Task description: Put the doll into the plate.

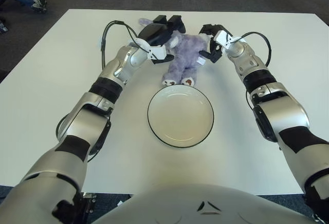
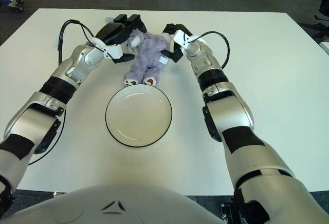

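While the purple doll [image 1: 185, 59] sits at 12 o'clock of the white plate [image 1: 180, 115], just beyond its rim, both hands flank it. Left hand [image 1: 160, 38], at the doll's 10 o'clock, curls its dark fingers over the head. Right hand [image 1: 212, 41], at 2 o'clock, presses its fingers against the doll's side. Doll and plate rest on the white table [image 1: 61, 70].

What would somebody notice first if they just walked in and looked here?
Probably the fuzzy purple doll at the far middle of the white table, squeezed between the left hand and the right hand. Next, the empty white plate just in front of its feet.
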Controlling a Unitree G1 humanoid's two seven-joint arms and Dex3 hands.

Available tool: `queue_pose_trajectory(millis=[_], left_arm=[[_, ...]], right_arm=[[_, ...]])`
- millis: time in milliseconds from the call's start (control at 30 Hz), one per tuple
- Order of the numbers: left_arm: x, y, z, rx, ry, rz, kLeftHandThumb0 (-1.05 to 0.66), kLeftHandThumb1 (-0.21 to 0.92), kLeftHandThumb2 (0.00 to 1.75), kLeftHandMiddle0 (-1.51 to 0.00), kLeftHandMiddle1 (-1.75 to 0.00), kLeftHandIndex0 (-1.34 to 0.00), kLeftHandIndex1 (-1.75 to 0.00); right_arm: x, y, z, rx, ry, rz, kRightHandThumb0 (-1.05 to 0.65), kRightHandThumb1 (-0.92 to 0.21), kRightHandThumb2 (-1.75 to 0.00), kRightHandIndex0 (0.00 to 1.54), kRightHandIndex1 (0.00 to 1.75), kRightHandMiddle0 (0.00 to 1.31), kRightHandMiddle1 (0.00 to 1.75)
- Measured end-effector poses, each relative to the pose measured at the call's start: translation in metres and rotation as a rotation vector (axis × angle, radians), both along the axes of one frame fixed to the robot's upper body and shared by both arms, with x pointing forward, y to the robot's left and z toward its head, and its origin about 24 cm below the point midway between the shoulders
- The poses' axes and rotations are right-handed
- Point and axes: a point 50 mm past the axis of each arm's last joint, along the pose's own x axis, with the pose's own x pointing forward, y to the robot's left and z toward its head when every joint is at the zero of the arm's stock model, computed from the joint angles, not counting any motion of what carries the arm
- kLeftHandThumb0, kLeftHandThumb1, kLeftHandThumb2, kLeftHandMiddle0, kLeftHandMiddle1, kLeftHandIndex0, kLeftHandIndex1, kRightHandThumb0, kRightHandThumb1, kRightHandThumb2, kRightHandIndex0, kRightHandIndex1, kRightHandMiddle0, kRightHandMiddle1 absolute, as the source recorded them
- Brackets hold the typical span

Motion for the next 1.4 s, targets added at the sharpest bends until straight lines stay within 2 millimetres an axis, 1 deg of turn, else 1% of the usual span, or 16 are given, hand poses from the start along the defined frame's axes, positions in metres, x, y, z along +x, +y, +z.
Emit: queue_pose_trajectory(millis=[67, 167, 233, 400, 433, 500, 700, 900, 1100, 1400], left_arm=[[0.002, 0.004, -0.004, 0.000, 0.008, 0.007, 0.04, 0.12, 1.36, 0.00, -1.56, 0.00, -1.29], [0.009, 0.012, -0.011, 0.002, 0.027, 0.038, 0.06, 0.13, 1.38, 0.00, -1.49, 0.00, -1.14], [0.014, 0.017, -0.014, 0.004, 0.032, 0.067, 0.09, 0.13, 1.41, 0.00, -1.44, 0.00, -1.10], [0.023, 0.029, -0.012, 0.037, 0.007, 0.127, 0.13, 0.10, 1.47, 0.00, -1.29, 0.00, -1.09], [0.025, 0.030, -0.012, 0.044, 0.003, 0.136, 0.13, 0.09, 1.48, 0.00, -1.21, 0.00, -1.10], [0.028, 0.032, -0.010, 0.058, -0.005, 0.152, 0.12, 0.07, 1.50, 0.00, -1.11, 0.00, -1.10], [0.033, 0.034, -0.007, 0.100, -0.020, 0.187, 0.09, 0.06, 1.49, 0.00, -0.97, 0.00, -1.05], [0.034, 0.033, -0.013, 0.131, -0.015, 0.211, 0.07, 0.06, 1.47, 0.00, -0.92, 0.00, -0.99], [0.034, 0.031, -0.021, 0.161, -0.007, 0.227, 0.07, 0.08, 1.47, 0.00, -0.95, 0.00, -0.99], [0.034, 0.032, -0.023, 0.160, -0.021, 0.250, 0.06, 0.08, 1.46, 0.00, -0.95, 0.00, -1.01]], right_arm=[[-0.001, 0.000, 0.000, 0.003, -0.001, -0.006, -0.02, -0.01, -1.54, 0.81, 1.72, 0.83, 1.40], [-0.003, 0.000, 0.000, 0.015, -0.004, -0.014, -0.01, -0.03, -1.51, 0.78, 1.74, 0.84, 1.35], [-0.005, 0.000, 0.000, 0.026, -0.007, -0.017, -0.01, -0.04, -1.49, 0.76, 1.74, 0.85, 1.35], [-0.012, -0.004, 0.000, 0.057, -0.008, -0.021, -0.01, -0.07, -1.47, 0.71, 1.75, 0.85, 1.36], [-0.014, -0.005, 0.000, 0.059, -0.009, -0.021, -0.01, -0.07, -1.47, 0.70, 1.75, 0.84, 1.37], [-0.016, -0.006, 0.000, 0.065, -0.009, -0.019, -0.01, -0.08, -1.46, 0.69, 1.75, 0.84, 1.38], [-0.023, -0.010, 0.002, 0.069, -0.011, -0.016, -0.01, -0.09, -1.46, 0.67, 1.75, 0.84, 1.38], [-0.027, -0.012, 0.005, 0.069, -0.008, -0.020, -0.01, -0.09, -1.45, 0.66, 1.75, 0.85, 1.38], [-0.029, -0.015, 0.007, 0.067, -0.005, -0.022, -0.01, -0.09, -1.45, 0.66, 1.75, 0.85, 1.37], [-0.029, -0.020, 0.010, 0.098, -0.003, -0.022, -0.01, -0.09, -1.44, 0.67, 1.75, 0.86, 1.34]])
